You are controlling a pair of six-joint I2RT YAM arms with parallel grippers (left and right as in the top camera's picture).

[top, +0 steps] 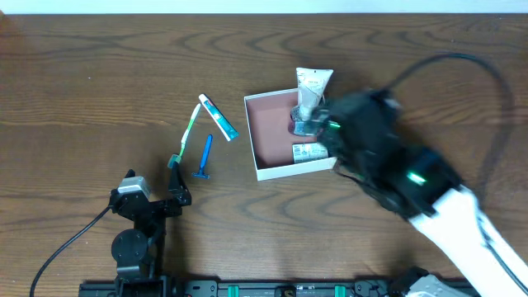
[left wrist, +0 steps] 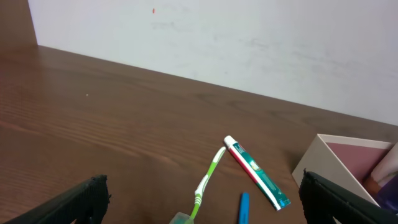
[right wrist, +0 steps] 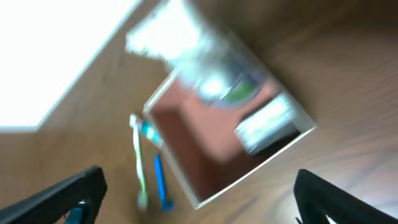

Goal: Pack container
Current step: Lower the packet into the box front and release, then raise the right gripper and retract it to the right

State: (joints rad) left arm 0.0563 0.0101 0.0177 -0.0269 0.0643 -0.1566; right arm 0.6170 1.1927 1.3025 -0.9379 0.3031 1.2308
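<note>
Wooden table (top: 82,82), container (top: 272,132), toothbrush (top: 186,132), toothpaste (top: 218,116), blue razor (top: 205,157)

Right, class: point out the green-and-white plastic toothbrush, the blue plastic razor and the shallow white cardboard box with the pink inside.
Green-and-white plastic toothbrush (top: 186,130): overhead view, middle of its handle.
Blue plastic razor (top: 206,153): overhead view, its handle.
Shallow white cardboard box (top: 268,132): overhead view, bare pink floor.

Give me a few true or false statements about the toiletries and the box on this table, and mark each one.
The blue razor lies inside the container. False: it lies on the table beside it.
A white tube sticks out over the container's far rim. True.
The green toothbrush lies on the table. True.
The left gripper holds the toothbrush. False: it is open and empty.
</note>
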